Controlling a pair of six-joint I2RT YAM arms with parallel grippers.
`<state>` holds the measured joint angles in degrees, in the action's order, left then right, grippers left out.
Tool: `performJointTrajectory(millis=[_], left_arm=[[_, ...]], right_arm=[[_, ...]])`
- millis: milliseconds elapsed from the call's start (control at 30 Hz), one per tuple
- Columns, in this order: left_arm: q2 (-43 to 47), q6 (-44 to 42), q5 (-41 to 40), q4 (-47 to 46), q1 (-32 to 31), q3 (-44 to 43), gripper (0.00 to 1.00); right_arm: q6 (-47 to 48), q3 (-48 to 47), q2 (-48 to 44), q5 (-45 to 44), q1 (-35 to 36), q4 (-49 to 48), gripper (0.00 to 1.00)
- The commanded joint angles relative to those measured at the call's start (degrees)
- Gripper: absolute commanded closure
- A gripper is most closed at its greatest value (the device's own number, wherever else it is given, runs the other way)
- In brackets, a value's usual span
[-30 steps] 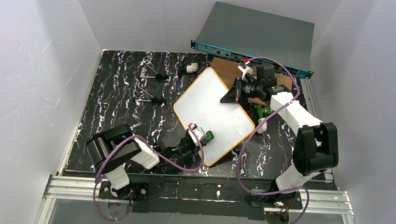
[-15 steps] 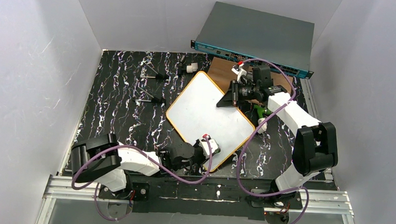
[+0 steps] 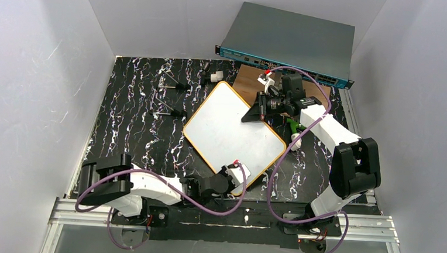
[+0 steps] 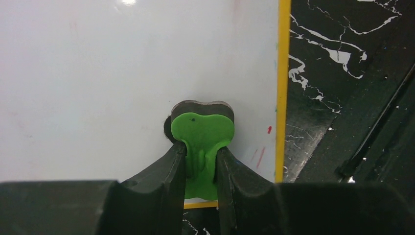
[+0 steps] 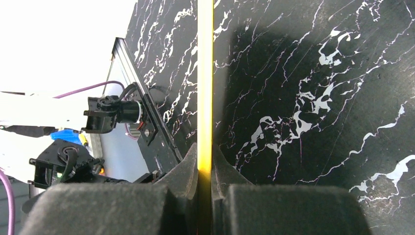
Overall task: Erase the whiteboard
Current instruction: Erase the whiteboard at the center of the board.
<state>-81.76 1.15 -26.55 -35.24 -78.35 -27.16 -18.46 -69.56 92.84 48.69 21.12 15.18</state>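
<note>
Whiteboard (image 3: 232,133) was held up at a tilt near the middle of the black marbled counter (image 3: 134,109), turned so that its corners pointed far, near, left and right. Its far right edge ran beside the brown wooden board (image 3: 248,80); whether the two overlapped could not be told. You had the right hand (image 5: 205,156) pressed together on the yellow frame along that far right edge, one finger on either face of the rim. You had the left hand (image 4: 201,152) at the near corner, pinching the stem of a green eraser (image 4: 203,128). The eraser's dark felt pad sat on the white surface, just beside the frame. A few small red marks (image 4: 258,156) showed between the eraser and the frame; the surface around them read white. A grey rack unit (image 3: 291,39) stood at the far right, beyond the wooden board.
</note>
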Motion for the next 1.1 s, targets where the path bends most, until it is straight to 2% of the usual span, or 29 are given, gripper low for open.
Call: performJointTrajectory(millis=[0, 233, 433, 667, 800, 1067], left_arm=[[-2.97, 0.19, -6.32, 4.55, -4.34, -2.63, 1.00], [-8.58, 0.07, -9.80, 6.22, -8.12, -6.89, 1.00], [-11.11, 1.62, -14.24, 11.30, -8.27, -10.33, 1.00], [-11.94, -0.92, -20.32, 13.10, -7.31, -15.19, 1.00], [-12.25, -4.39, -19.12, 11.35, -5.64, -17.48, 1.00], [-9.88, -4.51, -13.71, 10.43, -3.66, -18.61, 1.00]], right_arm=[[-3.86, -1.09, -2.06, 8.36, 0.85, -5.05, 0.99], [-4.40, -1.28, -2.03, 7.43, 0.85, -4.96, 0.99], [-4.22, -1.20, -2.50, 6.78, 0.83, -4.72, 0.99], [-4.31, -1.02, -2.51, 6.78, 0.85, -4.94, 0.99], [-4.31, -0.93, -2.61, 6.70, 0.83, -4.91, 0.99], [-4.18, -0.93, -2.66, 6.33, 0.76, -4.81, 0.99]])
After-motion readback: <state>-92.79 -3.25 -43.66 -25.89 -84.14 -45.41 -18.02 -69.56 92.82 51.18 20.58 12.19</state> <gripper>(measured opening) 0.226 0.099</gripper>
